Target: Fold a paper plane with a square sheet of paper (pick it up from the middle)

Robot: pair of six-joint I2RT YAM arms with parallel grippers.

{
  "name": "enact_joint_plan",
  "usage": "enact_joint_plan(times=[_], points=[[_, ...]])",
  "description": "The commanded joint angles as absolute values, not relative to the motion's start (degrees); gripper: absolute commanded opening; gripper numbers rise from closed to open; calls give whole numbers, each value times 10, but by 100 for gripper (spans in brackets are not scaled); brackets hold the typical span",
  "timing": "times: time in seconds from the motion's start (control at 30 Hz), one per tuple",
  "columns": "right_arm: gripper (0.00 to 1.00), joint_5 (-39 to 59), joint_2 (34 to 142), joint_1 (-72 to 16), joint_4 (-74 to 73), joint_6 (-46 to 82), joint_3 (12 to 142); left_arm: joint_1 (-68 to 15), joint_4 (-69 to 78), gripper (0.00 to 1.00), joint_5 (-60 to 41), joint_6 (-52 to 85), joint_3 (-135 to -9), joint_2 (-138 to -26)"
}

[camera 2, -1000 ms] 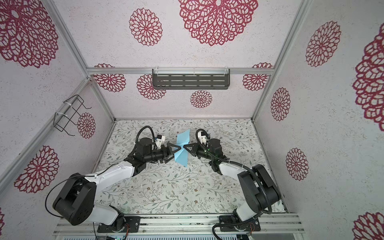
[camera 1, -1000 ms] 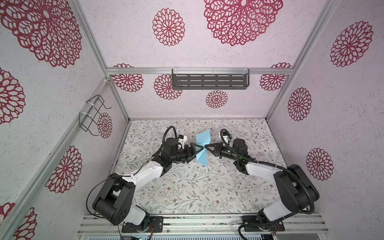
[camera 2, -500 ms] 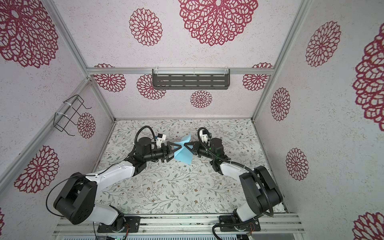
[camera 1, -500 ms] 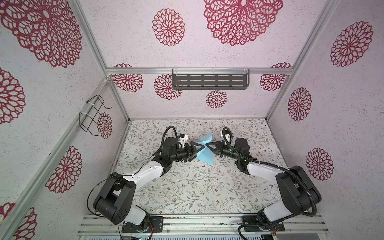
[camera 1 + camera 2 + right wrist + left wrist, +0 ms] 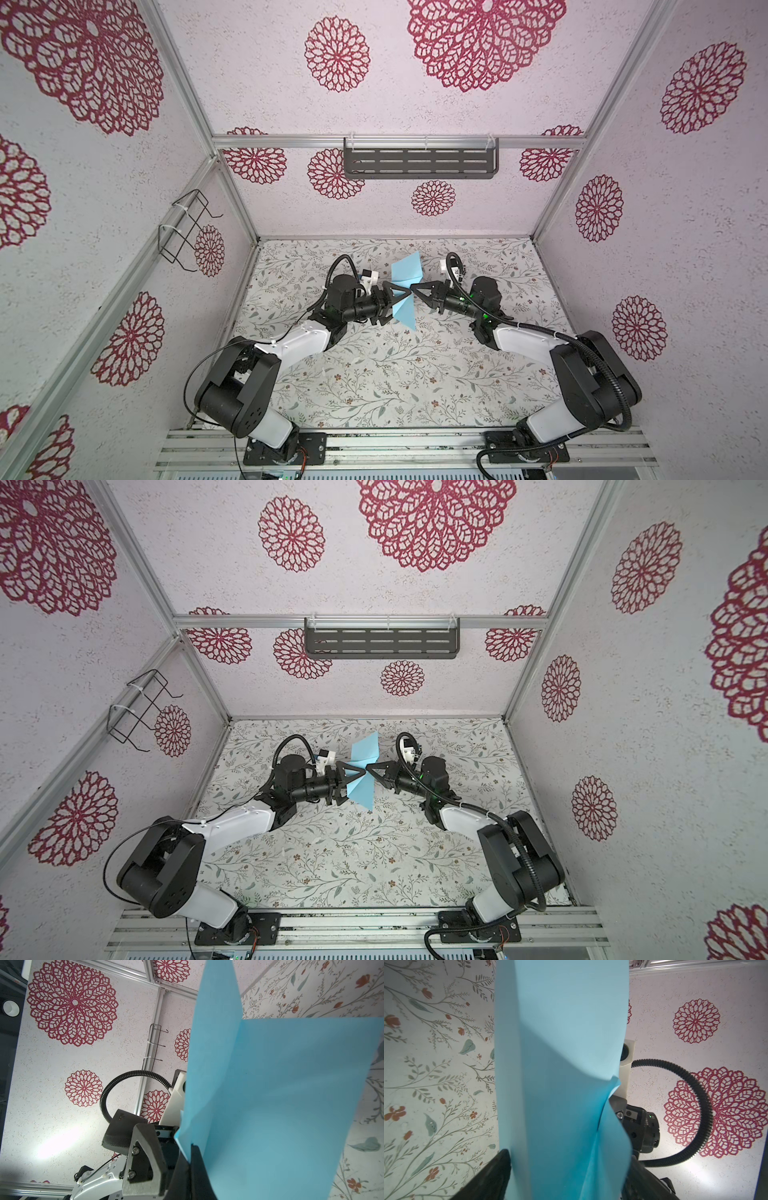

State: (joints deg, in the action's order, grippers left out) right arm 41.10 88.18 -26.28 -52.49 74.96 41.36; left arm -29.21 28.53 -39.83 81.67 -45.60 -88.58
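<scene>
On my feed, the worktop (image 5: pixel 374 374) is covered in a pale print of leaves and small flowers. The walls carry dark red rosettes (image 5: pixel 337 54). A dark slotted shelf (image 5: pixel 419 163) hangs on the back wall, just under a metal rail (image 5: pixel 282 142). A black wire rack (image 5: pixel 185 230) is tied to the left wall's frame.
</scene>
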Motion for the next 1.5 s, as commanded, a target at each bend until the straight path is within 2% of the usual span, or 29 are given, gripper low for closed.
enact_joint_plan(times=[0.0, 0.5, 0.63, 0.77, 0.93, 1.03, 1.13, 1.27, 1.47], points=[[6, 431, 880, -260, -564, 764, 408, -291, 311, 73, -407, 826, -473, -889], [6, 430, 868, -255, -519, 742, 395, -284, 290, 31, -402, 810, -468, -883], [9, 429, 866, -255, -502, 733, 396, -282, 280, 20, -400, 803, -469, -884], [21, 416, 852, -249, -437, 689, 399, -279, 246, 8, -394, 780, -473, -884], [43, 351, 806, -230, -270, 571, 411, -271, 134, 5, -372, 704, -483, -879], [54, 282, 773, -224, -162, 493, 426, -265, -20, 5, -320, 606, -513, -868], [60, 211, 746, -223, -88, 441, 436, -265, -198, 5, -220, 499, -565, -864], [63, 148, 717, -222, -45, 409, 436, -266, -401, 5, -44, 399, -644, -876], [65, 107, 693, -223, -28, 398, 424, -283, -593, 4, 185, 339, -752, -932]])
